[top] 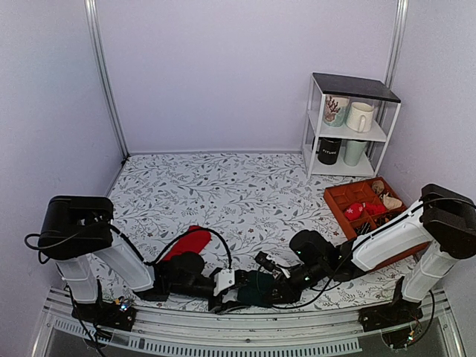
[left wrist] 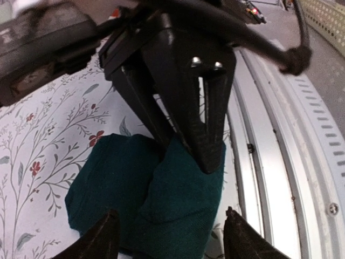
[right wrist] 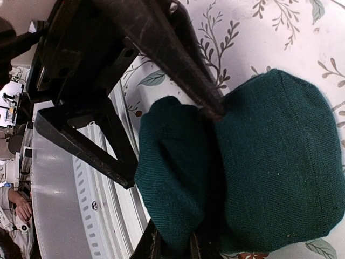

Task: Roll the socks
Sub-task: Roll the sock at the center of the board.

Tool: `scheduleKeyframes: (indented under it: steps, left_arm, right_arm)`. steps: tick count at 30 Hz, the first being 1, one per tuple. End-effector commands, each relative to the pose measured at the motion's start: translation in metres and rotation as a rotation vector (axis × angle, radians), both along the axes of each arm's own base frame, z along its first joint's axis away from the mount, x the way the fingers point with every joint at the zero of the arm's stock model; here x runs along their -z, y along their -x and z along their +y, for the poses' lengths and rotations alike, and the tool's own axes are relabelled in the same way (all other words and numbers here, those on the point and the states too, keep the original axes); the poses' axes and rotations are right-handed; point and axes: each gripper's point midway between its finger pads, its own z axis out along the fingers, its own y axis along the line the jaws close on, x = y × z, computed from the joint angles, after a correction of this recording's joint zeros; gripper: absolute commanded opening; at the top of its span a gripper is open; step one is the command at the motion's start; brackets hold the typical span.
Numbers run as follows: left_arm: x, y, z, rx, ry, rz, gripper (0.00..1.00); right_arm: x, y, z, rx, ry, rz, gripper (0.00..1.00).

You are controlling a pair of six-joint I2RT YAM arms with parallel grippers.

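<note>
Both arms: meet low at the near edge of the bench (top: 245, 186), just inside the rail (left wrist: 269, 162).
Left gripper (left wrist: 170, 218): fingers apart, straddling the teal sock (left wrist: 161, 194) without squeezing it.
Right gripper (right wrist: 175, 240): fingers drawn together on a fold of the teal fabric.
Sock shape: bunched into two humps, apparently partly rolled.
Doing it well: keep the pinch firm and turn the fold over itself toward the loose end. The left fingers should pin the bulk so nothing unwinds or slides onto the rail.
Red sock (top: 187, 242): farther out beside the left arm, apart from the teal one, seemingly unrolled.
</note>
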Motion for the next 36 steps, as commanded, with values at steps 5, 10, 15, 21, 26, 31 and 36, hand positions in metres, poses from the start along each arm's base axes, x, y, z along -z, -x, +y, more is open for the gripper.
scheduleKeyframes:
  steps: [5, 10, 15, 21, 26, 31, 36]
  left_arm:
    - [0.008, 0.01, -0.005, 0.037, -0.017, 0.041, 0.5]
    - [0.016, 0.012, -0.004, 0.032, -0.06, 0.128, 0.32]
    - [0.035, 0.013, 0.013, -0.048, -0.16, 0.269, 0.33]
    - [0.056, 0.022, 0.037, -0.127, -0.238, 0.45, 0.3]
    - [0.069, 0.03, 0.046, -0.154, -0.292, 0.635, 0.3]
    - [0.077, 0.037, 0.05, -0.173, -0.323, 0.785, 0.29]
    - [0.091, 0.037, 0.059, -0.211, -0.359, 0.869, 0.29]
  right_arm:
    - [0.051, 0.018, -0.04, 0.022, 0.236, 0.117, 0.15]
    - [0.047, 0.014, -0.039, 0.032, 0.24, 0.101, 0.15]
    - [0.037, 0.006, -0.033, 0.029, 0.234, 0.051, 0.18]
    - [0.034, 0.002, -0.028, 0.012, 0.226, 0.027, 0.2]
    - [0.017, -0.012, -0.024, 0.036, 0.183, -0.072, 0.27]
    - [-0.058, -0.035, -0.021, 0.109, -0.04, -0.435, 0.41]
    - [-0.072, -0.014, -0.019, 0.009, -0.103, -0.816, 0.46]
